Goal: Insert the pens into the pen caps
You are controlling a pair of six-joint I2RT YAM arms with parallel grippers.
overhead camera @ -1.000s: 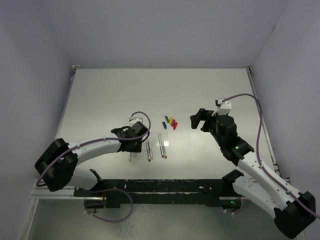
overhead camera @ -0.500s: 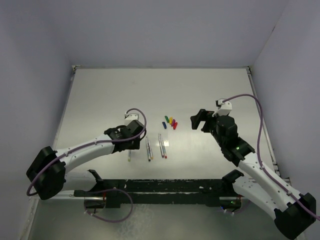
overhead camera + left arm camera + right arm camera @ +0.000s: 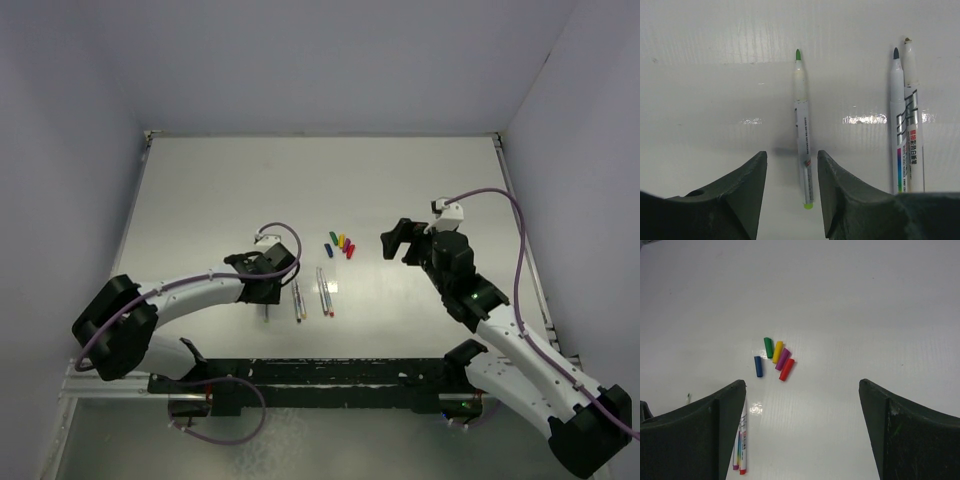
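Note:
The green pen (image 3: pixel 802 130) lies on the white table between the open jaws of my left gripper (image 3: pixel 791 154), which sits low over its rear end without touching it. In the top view only its end (image 3: pixel 267 315) shows below the left gripper (image 3: pixel 267 298). A blue-tipped pen (image 3: pixel 897 125) and a second pen (image 3: pixel 911 115) lie side by side to its right. Two more pens (image 3: pixel 740 440), with purple and red ends, lie further right. The green (image 3: pixel 768 347), yellow (image 3: pixel 777 351), purple (image 3: pixel 783 359), red (image 3: pixel 786 369) and blue (image 3: pixel 758 366) caps cluster beyond them. My right gripper (image 3: pixel 802 382) is open and empty, right of the caps.
The pens lie in two pairs (image 3: pixel 297 300) (image 3: pixel 325 292) near the middle of the table (image 3: pixel 200 200), with the cap cluster (image 3: pixel 341 244) just behind. A raised rim (image 3: pixel 320 134) runs along the far edge, with grey walls on three sides.
My left gripper swung a little to the left and back, then came right again over the green pen. The right arm has not moved.

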